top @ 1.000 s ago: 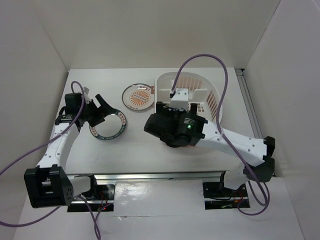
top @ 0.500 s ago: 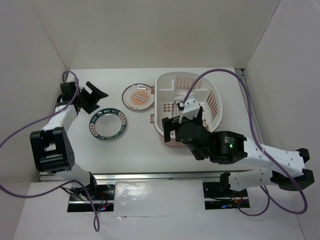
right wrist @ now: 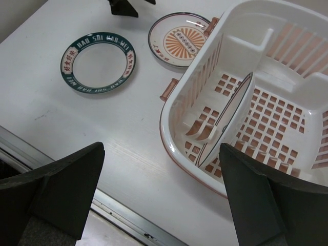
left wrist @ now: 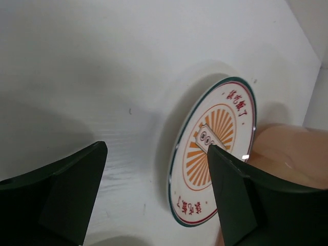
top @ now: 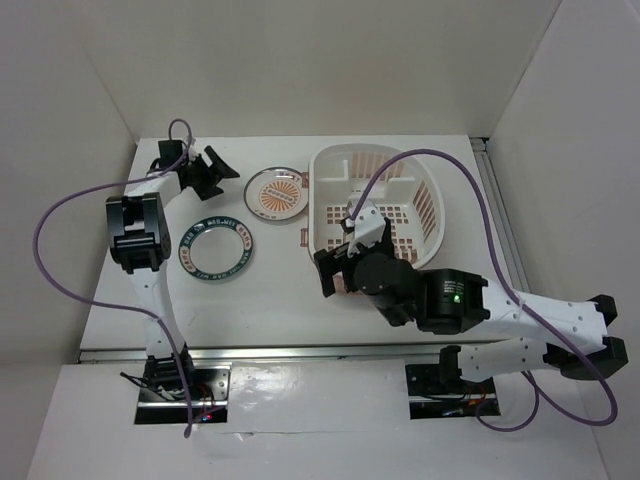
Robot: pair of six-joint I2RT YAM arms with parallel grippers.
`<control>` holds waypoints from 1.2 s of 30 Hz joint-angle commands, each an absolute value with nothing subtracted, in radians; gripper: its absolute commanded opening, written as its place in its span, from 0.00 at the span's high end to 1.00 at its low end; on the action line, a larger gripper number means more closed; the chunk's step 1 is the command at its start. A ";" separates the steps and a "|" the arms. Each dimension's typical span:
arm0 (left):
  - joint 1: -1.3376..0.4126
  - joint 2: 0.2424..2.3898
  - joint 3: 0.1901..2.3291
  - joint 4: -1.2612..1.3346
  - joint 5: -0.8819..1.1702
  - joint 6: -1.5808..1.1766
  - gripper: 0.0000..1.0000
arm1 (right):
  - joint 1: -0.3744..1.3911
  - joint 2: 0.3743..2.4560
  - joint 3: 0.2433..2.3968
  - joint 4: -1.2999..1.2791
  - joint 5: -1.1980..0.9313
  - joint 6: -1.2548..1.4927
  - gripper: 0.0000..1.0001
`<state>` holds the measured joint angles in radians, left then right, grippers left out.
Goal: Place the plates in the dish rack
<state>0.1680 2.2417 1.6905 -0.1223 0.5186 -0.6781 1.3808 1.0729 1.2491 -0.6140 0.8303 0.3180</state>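
Left tool [top: 218, 172] has swung to the frame's upper left, jaws wide, facing the sunburst plate [top: 278, 190] flat on the worktop [top: 280, 290]. Right tool [right wrist: 161, 149], wide and empty, has backed off the dish rack [top: 425, 190], where one plate [right wrist: 225, 120] stands on edge. Teal plate [top: 214, 247] unmoved.

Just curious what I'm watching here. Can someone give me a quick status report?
Left tool and right tool open, empty. One plate on edge in dish rack; sunburst plate, teal-rimmed plate flat on table. Nothing in the way.
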 commanded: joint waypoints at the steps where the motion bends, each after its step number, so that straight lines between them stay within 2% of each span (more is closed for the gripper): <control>1: 0.149 2.299 1.732 -0.127 0.578 -0.650 0.08 | 1.397 1.080 1.269 -0.551 0.838 0.301 0.00; 9: 0.112 2.362 1.759 -0.155 0.611 -0.640 0.22 | 1.407 1.098 1.278 -0.560 0.838 0.319 0.00; 10: 0.112 2.374 1.759 -0.155 0.621 -0.640 0.28 | 1.407 1.098 1.288 -0.560 0.838 0.319 0.00; 18: 0.081 2.393 1.781 -0.189 0.624 -0.621 0.32 | 1.407 1.089 1.289 -0.569 0.838 0.319 0.00; 19: 0.081 2.393 1.781 -0.189 0.614 -0.621 0.36 | 1.407 1.089 1.289 -0.569 0.838 0.319 0.00; 21: 0.071 2.393 1.781 -0.202 0.600 -0.612 0.50 | 1.407 1.089 1.289 -0.569 0.838 0.328 0.00; 24: 0.071 2.402 1.772 -0.212 0.589 -0.612 0.55 | 1.407 1.089 1.289 -0.569 0.827 0.328 0.00; 27: 0.071 2.402 1.772 -0.212 0.589 -0.612 0.55 | 1.407 1.080 1.289 -0.569 0.827 0.328 0.00; 28: 0.071 2.402 1.772 -0.212 0.578 -0.612 0.60 | 1.407 1.080 1.289 -0.569 0.827 0.328 0.00; 29: 0.071 2.411 1.772 -0.212 0.578 -0.612 0.69 | 1.407 1.080 1.289 -0.569 0.827 0.328 0.00; 30: 0.071 2.411 1.772 -0.212 0.578 -0.612 0.88 | 1.407 1.080 1.289 -0.569 0.827 0.328 0.00; 31: 0.071 2.411 1.772 -0.221 0.559 -0.612 1.00 | 1.407 1.080 1.289 -0.569 0.827 0.328 0.00; 36: 0.071 2.399 1.781 -0.249 0.526 -0.612 1.00 | 1.416 1.080 1.289 -0.569 0.836 0.328 0.00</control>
